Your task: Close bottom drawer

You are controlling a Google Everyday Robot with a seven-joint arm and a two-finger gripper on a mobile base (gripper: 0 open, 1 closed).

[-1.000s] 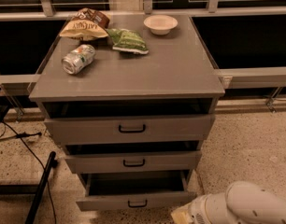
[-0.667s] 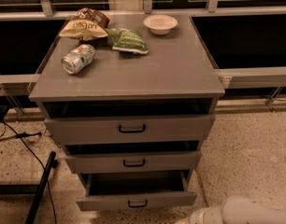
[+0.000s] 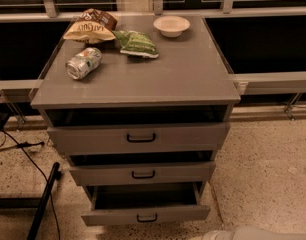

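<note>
The grey cabinet has three drawers, and all of them stand pulled out a little. The bottom drawer, the lowest one, is open the furthest; its flat grey front carries a small black bar handle, and its dark inside shows above the front. Only a strip of my pale arm shows at the bottom right edge, to the right of and below the drawer front and apart from it. The gripper itself is below the picture's bottom edge.
On the cabinet top lie a chip bag, a green bag, a tipped can and a white bowl. A black pole and cables lie on the speckled floor at the left. A metal rail runs behind the cabinet.
My arm has dropped lower and out of the picture; the gripper that showed at the bottom drawer's right corner no longer shows. The drawers have not moved.
</note>
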